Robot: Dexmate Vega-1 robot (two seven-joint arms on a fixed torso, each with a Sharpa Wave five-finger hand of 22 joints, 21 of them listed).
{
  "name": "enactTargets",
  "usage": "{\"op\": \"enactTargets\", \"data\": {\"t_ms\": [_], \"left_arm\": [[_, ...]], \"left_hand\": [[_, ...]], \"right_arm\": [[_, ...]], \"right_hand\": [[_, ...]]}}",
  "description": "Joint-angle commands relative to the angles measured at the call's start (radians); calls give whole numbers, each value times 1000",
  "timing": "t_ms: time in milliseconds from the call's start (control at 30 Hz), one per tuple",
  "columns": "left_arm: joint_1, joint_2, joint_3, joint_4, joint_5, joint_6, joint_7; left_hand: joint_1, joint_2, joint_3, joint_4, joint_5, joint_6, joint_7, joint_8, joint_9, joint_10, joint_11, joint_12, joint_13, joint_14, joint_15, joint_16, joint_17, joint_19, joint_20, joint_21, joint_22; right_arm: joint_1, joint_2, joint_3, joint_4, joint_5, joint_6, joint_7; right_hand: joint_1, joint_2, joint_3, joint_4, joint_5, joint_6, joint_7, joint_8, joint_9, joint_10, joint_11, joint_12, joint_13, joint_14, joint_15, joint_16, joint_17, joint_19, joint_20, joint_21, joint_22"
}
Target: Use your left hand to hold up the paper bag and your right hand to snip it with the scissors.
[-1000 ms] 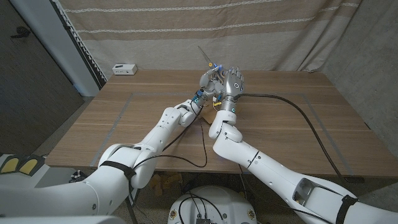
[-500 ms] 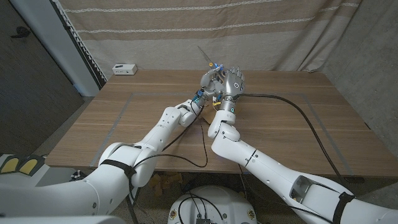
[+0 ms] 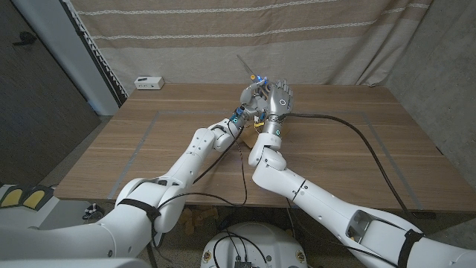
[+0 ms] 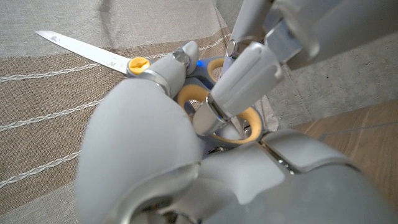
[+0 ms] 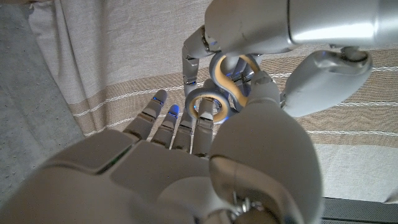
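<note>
Left hand [image 3: 251, 95] raised over far table [image 3: 335, 149], gripping scissors [image 4: 186, 81], blade toward curtain [image 3: 223, 37]. Right hand [image 3: 281, 97] pressed alongside, fingers at yellow loops [image 5: 214, 102] per wrist views; its hold unclear. From head view, loops hidden.

Wooden table [image 3: 335, 160], small white box [image 3: 149, 82], black cable [image 3: 375, 152], striped curtain [image 3: 223, 37]

Glossy white arms with black bands and cables end in grey metallic, blue-lit hands.
</note>
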Motion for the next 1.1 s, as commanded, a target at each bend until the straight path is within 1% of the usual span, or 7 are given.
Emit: {"op": "enactTargets", "data": {"t_ms": [33, 167, 200, 433, 633, 767, 1100], "left_arm": [[-12, 10, 1, 29, -2, -31, -15], [-21, 12, 1, 45, 3, -35, -28], [-21, 16, 3, 41, 7, -33, -21], [-29, 14, 3, 58, 7, -24, -36], [-39, 11, 3, 72, 11, -20, -56], [-42, 10, 2, 75, 14, -19, -66], [-36, 9, -3, 57, 10, -12, -68]], "left_hand": [[135, 146, 109, 116, -3, 155, 147, 295, 742, 36, 27, 85, 475, 37, -72, -3, 260, -5, -128, 10, 1], [135, 146, 110, 116, -3, 158, 146, 292, 732, 38, 27, 85, 474, 38, -72, -6, 261, -6, -127, 12, 1], [135, 146, 110, 116, -3, 160, 145, 293, 732, 35, 27, 83, 471, 38, -72, -6, 262, -6, -127, 12, 1], [135, 146, 112, 116, -2, 159, 151, 306, 749, 43, 27, 89, 475, 42, -72, -8, 267, -6, -125, 15, 1], [135, 145, 113, 115, -1, 159, 146, 305, 743, 42, 27, 87, 472, 43, -72, -11, 270, -6, -125, 16, 0], [134, 144, 114, 115, -1, 160, 149, 303, 735, 43, 27, 89, 472, 44, -72, -13, 272, -7, -125, 17, 0], [134, 144, 115, 115, -1, 159, 147, 307, 735, 40, 27, 87, 469, 46, -72, -19, 273, -7, -125, 19, -1]], "right_arm": [[-16, -28, 8, -34, 16, 33, 16], [-17, -41, 6, -47, 17, 42, 34], [-18, -44, 6, -50, 19, 48, 39], [-22, -56, 7, -60, 21, 64, 57], [-21, -65, 3, -73, 15, 44, 82], [-17, -76, -4, -85, 12, 32, 111], [-12, -88, -9, -93, 4, 23, 136]], "right_hand": [[-25, 19, -8, 24, -12, -6, 13, -8, -2, 3, 4, -3, 1, -4, 3, -4, 7, -10, 13, -6, 4], [-48, 21, -14, 39, -24, -8, 25, -14, -4, 2, 9, -6, 1, -7, 14, -5, 9, -17, 20, -10, 5], [-48, 34, -8, 42, -27, -6, 29, -15, -5, 2, 9, -7, 1, -8, 14, -5, 10, -18, 22, -10, 5], [-19, 65, 28, 31, -51, 2, 43, -19, -9, 5, 16, -10, 1, -8, 27, -7, 10, -28, 33, -13, 6], [23, 72, 67, 9, -57, 2, 44, -24, -12, 3, 14, -14, 1, -8, 27, -10, 8, -29, 34, -13, 6], [71, 68, 113, -16, -60, -18, 36, -37, -13, -12, 11, -24, 1, -19, 26, -15, 7, -37, 31, -15, 6], [110, 61, 151, -31, -67, -33, 22, -45, -14, -25, 3, -33, 1, -26, 17, -16, 6, -39, 18, -15, 5]]}}
